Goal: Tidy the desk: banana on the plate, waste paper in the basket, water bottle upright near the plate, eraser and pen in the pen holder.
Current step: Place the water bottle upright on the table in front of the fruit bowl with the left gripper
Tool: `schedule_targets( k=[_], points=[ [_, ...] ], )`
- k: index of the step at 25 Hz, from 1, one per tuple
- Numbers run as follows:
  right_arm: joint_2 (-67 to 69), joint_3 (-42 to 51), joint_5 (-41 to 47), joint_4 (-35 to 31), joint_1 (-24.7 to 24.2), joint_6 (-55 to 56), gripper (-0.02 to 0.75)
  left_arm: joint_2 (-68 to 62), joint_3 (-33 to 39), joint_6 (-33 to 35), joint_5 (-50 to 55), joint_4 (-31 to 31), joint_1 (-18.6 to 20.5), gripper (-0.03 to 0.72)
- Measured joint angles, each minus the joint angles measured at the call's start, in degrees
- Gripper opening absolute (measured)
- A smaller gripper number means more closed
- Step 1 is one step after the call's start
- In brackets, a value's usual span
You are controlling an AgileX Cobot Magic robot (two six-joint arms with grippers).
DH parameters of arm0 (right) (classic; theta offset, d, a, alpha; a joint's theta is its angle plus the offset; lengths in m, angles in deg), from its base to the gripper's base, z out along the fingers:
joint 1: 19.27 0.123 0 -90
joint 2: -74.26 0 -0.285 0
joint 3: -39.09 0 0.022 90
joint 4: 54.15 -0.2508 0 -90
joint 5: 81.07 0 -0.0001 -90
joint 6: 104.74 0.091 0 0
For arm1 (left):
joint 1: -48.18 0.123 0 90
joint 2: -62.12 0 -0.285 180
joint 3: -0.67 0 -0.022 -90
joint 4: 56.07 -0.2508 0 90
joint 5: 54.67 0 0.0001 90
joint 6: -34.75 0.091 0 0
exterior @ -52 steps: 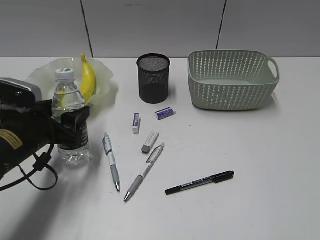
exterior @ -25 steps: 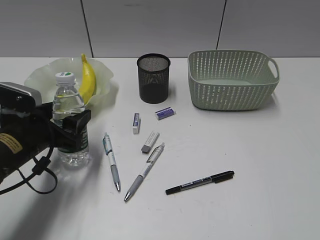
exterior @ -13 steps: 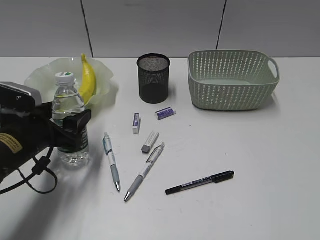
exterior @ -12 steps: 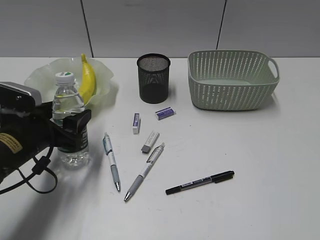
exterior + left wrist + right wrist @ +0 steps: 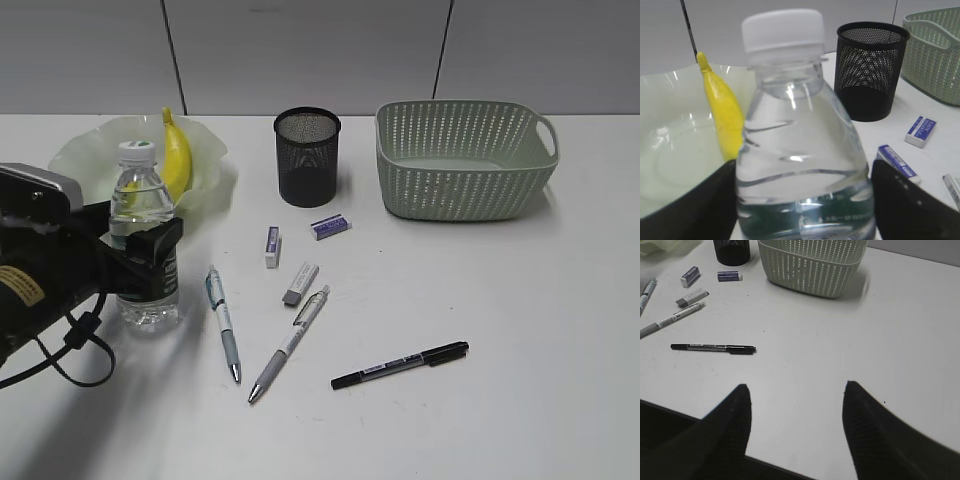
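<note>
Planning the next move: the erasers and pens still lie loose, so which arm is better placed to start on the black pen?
Probably the right. Its open gripper hangs over bare desk near the black pen, while the left gripper still straddles the water bottle.

The bottle (image 5: 141, 240) now stands upright on the bench (image 5: 500, 320), no longer tilted; its cap sits a little farther right. The left end effector (image 5: 130, 255) has loosened slightly around it.

Exterior: front edge of desk (image 5: 520, 330), slanted down toward back wall. Left wrist: close behind water bottle (image 5: 800, 150). Right wrist: high over near-right edge. All share pen holder (image 5: 307, 157).
</note>
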Motion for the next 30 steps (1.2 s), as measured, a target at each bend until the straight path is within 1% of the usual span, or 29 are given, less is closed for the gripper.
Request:
schedule_targets(
  k=[2,5,14,22,25,30],
  points=[
    [0.00,0.00,0.00,0.00,0.00,0.00,0.464,0.00,0.00,0.00,0.00,0.07,0.00,0.573],
    [0.00,0.00,0.00,0.00,0.00,0.00,0.464,0.00,0.28,-0.04,-0.22,0.22,0.00,0.505],
    [0.00,0.00,0.00,0.00,0.00,0.00,0.464,0.15,3.26,-0.04,-3.03,0.38,0.00,0.506],
    [0.00,0.00,0.00,0.00,0.00,0.00,0.464,0.47,3.39,-0.04,-2.86,0.38,0.00,0.506],
    [0.00,0.00,0.00,0.00,0.00,0.00,0.464,1.20,2.70,-0.04,-1.03,0.27,0.00,0.506],
    [0.00,0.00,0.00,0.00,0.00,0.00,0.464,2.38,-0.45,0.65,2.46,0.43,0.00,0.506]
  ],
)
